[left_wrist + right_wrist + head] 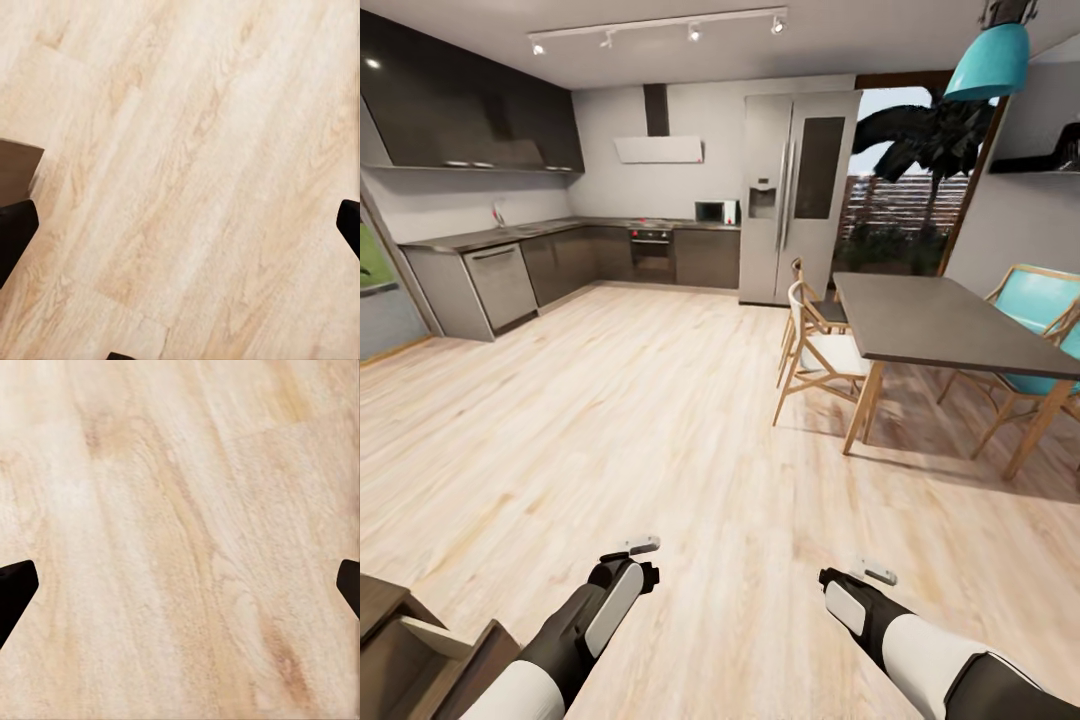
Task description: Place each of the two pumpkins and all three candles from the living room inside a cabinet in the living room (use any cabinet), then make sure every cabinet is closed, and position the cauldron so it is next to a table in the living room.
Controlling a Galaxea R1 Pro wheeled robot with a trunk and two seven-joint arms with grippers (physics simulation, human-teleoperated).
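A corner of the dark-brown cabinet (380, 605) shows at the lower left of the head view, with one drawer (435, 638) pulled out and its beige edge visible. My left gripper (632, 562) hangs over bare floor just right of that drawer. The left wrist view shows its fingertips (15, 229) wide apart, so it is open and empty, with a dark cabinet corner (19, 169) beside them. My right gripper (857, 580) is also open and empty over the wood floor (180, 547). The pumpkins, candles, cauldron and low table are out of view.
Ahead lies a wide light wood floor (620, 420). A dark-topped dining table (940, 320) with wooden chairs (815, 350) and teal chairs (1040, 300) stands at the right. Grey kitchen counters (500, 270) and a steel fridge (795, 195) line the far walls.
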